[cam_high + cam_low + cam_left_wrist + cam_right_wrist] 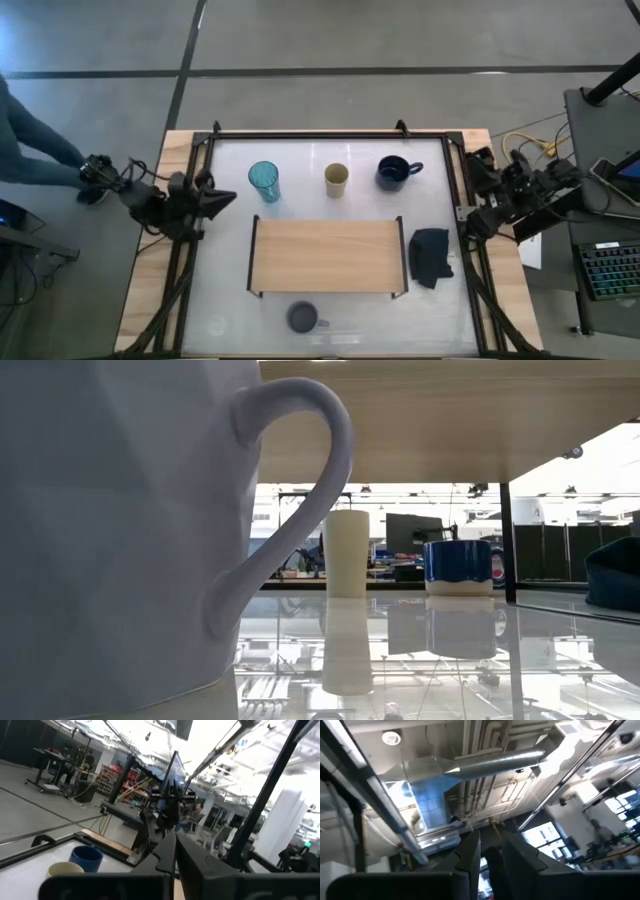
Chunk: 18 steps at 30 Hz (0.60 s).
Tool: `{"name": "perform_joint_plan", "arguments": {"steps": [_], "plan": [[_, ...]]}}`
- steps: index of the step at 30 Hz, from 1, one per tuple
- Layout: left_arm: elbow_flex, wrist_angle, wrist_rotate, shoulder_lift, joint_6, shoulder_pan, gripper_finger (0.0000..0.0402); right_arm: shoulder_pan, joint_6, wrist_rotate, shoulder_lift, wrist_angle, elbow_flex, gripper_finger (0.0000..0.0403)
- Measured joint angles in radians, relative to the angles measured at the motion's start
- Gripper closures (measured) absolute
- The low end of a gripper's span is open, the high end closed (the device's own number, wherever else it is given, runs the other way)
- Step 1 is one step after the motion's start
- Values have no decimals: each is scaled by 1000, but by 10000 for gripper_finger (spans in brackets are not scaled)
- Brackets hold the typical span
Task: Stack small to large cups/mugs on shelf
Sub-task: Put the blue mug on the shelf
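The light-wood shelf (pixel 325 257) stands on its black frame ends mid-table. Behind it, in a row on their bases, stand the teal tumbler (pixel 264 181), the tan cup (pixel 337 180) and the navy mug (pixel 395 172). The grey-lavender mug (pixel 303 318) stands near the front edge and fills the low view's left side (pixel 120 530). My left gripper (pixel 222 198) is shut and empty at the table's left edge, level with the tumbler. My right gripper (pixel 468 216) hovers at the right edge with a narrow gap between its fingers (pixel 491 845), empty.
A dark folded cloth (pixel 430 256) lies just right of the shelf. A black frame rail (pixel 330 134) runs along the table's far edge. A person's leg (pixel 30 140) shows beyond the left edge. Bare white tabletop lies between the cup row and the shelf.
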Motion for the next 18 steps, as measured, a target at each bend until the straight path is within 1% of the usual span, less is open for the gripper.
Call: {"name": "perform_joint_plan", "arguments": {"steps": [3,6,9,12,15,16,18], "plan": [[0,-38,-1,-45,0,0,402,0,-62,26,18,-7,45,334],[-2,-47,0,-80,-2,0,402,0,-30,91,33,-70,80,334],[-5,-51,2,-112,-2,0,402,-4,7,230,39,-155,107,331],[-25,-57,1,-146,-2,0,402,-3,43,445,66,-231,122,330],[-58,-62,1,-178,-20,0,402,-4,42,645,95,-239,127,333],[-70,-61,1,-191,-25,0,402,-3,36,694,105,-236,128,334],[-93,-58,-2,-216,-49,0,402,-3,45,735,120,-240,128,334]]}}
